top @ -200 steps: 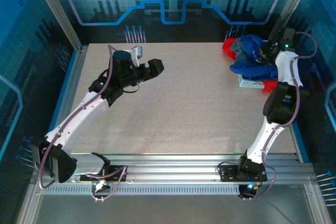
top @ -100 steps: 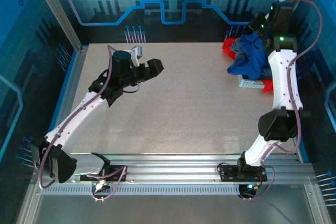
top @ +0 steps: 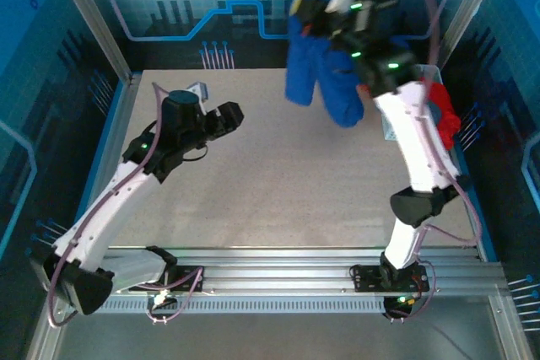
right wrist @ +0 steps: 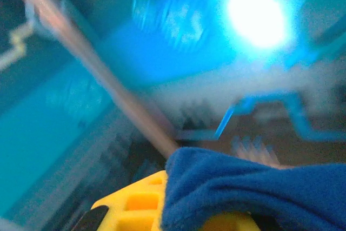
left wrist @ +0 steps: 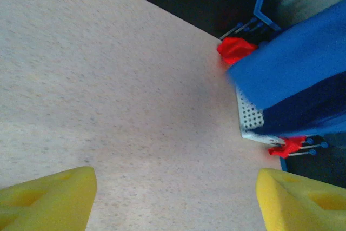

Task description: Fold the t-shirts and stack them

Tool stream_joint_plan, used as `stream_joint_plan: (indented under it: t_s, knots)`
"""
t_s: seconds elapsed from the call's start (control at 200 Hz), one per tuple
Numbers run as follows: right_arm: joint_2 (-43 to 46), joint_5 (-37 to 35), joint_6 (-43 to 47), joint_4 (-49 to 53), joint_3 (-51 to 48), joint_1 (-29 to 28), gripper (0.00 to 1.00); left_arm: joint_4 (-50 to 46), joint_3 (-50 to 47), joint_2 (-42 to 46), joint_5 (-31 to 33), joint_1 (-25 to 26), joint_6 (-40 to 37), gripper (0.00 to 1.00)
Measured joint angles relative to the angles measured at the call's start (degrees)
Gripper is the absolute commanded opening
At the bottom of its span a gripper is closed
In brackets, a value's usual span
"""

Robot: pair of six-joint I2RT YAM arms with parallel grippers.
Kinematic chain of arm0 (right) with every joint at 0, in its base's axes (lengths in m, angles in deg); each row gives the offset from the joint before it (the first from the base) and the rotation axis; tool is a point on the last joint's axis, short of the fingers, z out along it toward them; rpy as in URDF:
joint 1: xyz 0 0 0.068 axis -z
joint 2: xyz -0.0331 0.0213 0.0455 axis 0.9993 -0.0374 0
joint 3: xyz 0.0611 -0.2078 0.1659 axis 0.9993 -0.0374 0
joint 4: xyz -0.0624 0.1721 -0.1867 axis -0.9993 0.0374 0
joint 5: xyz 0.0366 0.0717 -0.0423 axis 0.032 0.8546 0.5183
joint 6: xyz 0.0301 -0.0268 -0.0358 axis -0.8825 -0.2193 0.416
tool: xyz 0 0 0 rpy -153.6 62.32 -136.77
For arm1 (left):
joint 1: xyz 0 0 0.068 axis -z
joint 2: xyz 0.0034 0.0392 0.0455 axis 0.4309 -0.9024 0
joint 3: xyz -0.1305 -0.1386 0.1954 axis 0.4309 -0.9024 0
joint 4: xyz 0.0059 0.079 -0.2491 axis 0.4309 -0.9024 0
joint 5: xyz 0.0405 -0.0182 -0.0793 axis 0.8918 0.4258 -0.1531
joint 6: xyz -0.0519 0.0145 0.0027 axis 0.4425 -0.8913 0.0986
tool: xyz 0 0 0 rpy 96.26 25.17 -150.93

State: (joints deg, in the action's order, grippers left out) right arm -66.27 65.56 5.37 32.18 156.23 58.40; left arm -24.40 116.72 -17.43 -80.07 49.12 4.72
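Two pincers are working: the right pincer [top: 308, 16] is clamping the royal-blue t-shirt [top: 325, 82], which is hanging below it over the table [top: 278, 183]; the left pincer [top: 229, 115] is hovering agape, red t-shirts [left wrist: 236, 50] lying far ahead of it.

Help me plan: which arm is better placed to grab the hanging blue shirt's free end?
Left, probably: right gripper is shut on the blue t-shirt aloft; left gripper is open and empty.
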Motion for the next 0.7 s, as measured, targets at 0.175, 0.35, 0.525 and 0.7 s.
stream_joint_plan:
  t_s: [0.175,0.35,0.525,0.7]
  knots:
    - [-17.1,5.5,-4.8,1.5,0.1,-13.9,0.37,-7.8,0.0,7.7,8.5,0.0,-0.2,0.79]
    - [-34.7,10.0,-6.3,9.2,10.7,-20.8,0.61,-14.5,-1.6,13.0,11.6,0.0,0.3,0.79]
    - [-29.2,10.1,-5.8,12.4,4.5,-18.3,0.58,-16.5,-10.2,12.5,5.3,-0.1,3.9,0.73]
    - [-7.3,5.4,-4.7,9.3,-18.6,-7.4,0.55,-9.3,-23.1,4.2,-5.8,3.0,13.4,0.7]
